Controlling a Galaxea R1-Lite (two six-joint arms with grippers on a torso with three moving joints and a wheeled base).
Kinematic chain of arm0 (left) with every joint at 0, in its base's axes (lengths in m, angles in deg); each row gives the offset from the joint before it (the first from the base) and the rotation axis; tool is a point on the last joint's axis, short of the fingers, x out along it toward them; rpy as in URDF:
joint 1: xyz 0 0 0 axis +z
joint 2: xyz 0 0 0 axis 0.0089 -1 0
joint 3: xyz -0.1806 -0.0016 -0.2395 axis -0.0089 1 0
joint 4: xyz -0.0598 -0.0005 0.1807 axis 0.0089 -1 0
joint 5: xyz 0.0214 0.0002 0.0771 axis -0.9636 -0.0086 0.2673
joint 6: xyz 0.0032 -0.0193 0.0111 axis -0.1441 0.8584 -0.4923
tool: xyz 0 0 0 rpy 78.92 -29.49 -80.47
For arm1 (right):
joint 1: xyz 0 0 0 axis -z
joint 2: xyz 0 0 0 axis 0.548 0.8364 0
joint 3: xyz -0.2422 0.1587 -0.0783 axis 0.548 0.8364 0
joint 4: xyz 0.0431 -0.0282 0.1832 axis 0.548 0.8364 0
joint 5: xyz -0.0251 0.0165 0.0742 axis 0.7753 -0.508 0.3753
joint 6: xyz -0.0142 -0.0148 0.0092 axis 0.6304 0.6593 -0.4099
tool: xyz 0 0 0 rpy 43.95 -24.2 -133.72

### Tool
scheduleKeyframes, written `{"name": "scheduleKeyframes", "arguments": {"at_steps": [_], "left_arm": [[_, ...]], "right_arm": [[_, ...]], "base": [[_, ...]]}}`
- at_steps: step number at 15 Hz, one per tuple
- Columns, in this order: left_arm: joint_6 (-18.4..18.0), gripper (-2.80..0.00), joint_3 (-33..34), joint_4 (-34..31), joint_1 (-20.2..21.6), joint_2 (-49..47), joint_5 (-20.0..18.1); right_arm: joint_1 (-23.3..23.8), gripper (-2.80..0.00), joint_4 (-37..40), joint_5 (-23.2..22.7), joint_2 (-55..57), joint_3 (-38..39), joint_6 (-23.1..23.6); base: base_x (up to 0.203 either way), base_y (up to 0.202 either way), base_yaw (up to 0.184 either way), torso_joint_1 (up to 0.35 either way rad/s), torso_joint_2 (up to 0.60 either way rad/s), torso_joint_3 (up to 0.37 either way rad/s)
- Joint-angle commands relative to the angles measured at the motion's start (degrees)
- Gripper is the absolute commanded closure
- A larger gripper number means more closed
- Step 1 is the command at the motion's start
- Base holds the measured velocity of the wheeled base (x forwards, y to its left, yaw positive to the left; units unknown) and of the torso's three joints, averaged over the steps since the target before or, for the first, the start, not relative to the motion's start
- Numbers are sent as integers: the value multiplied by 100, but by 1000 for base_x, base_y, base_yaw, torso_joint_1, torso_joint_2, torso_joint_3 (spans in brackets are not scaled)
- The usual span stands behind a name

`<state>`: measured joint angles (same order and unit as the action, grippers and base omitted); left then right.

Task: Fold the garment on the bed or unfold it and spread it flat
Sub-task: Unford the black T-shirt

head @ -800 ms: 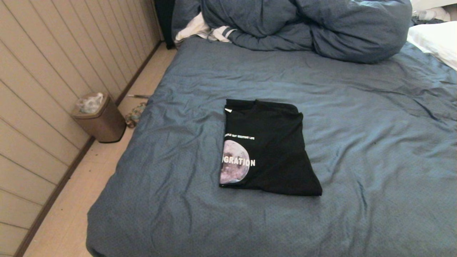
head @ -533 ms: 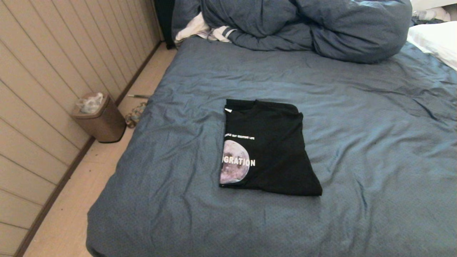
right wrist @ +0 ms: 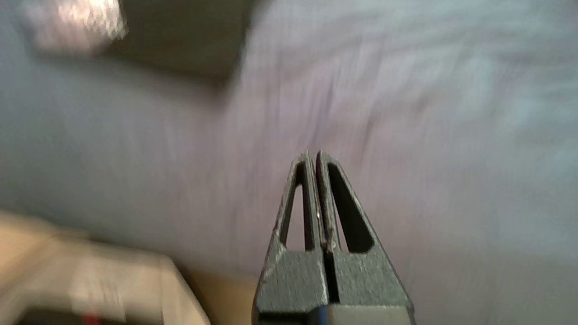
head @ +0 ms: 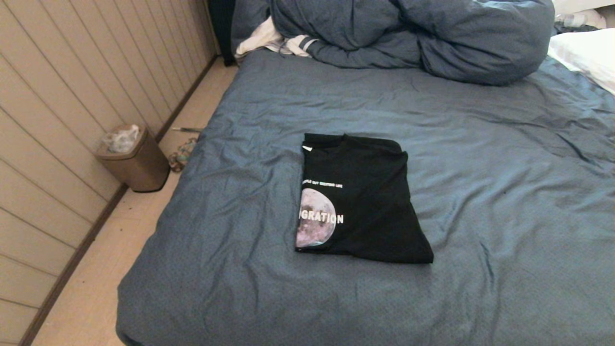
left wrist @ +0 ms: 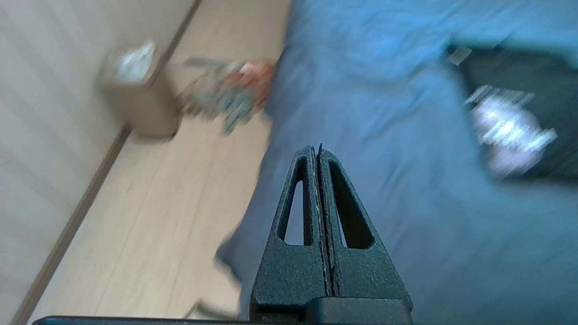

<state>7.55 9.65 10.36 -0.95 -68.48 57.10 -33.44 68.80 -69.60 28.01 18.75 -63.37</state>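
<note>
The black T-shirt (head: 361, 202) lies folded into a compact rectangle in the middle of the slate-blue bed (head: 480, 168), moon print and white lettering facing up at its left edge. Neither arm shows in the head view. In the left wrist view my left gripper (left wrist: 316, 150) is shut and empty above the bed's left edge, with the shirt (left wrist: 515, 113) off to one side. In the right wrist view my right gripper (right wrist: 313, 155) is shut and empty over the sheet near the bed's front edge, the shirt (right wrist: 180, 36) well ahead of it.
A bunched blue duvet (head: 413, 33) fills the head of the bed, with a white striped cloth (head: 278, 41) beside it and a white pillow (head: 586, 55) at the right. A brown bin (head: 134, 161) stands on the floor by the panelled wall, left of the bed.
</note>
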Motion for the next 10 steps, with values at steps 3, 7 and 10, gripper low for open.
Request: {"name": "scheduleKeyframes", "arguments": {"at_steps": [3,7,10], "left_arm": [[54,0,-1608,-95,-15,-2224,-181],[389,0,-2972,-247,-144,-4232,-224],[1244,0,-4553,-1061,-741,-5680,-227]], "right_arm": [[-64,0,10,-206,2220,-1929,-445],[-271,0,135,-363,4662,-3673,-1299],[-503,0,760,-406,6529,-4994,-1756]], "base": [[0,0,0,0,0,0],[0,0,0,0,0,0],[0,0,0,0,0,0]]}}
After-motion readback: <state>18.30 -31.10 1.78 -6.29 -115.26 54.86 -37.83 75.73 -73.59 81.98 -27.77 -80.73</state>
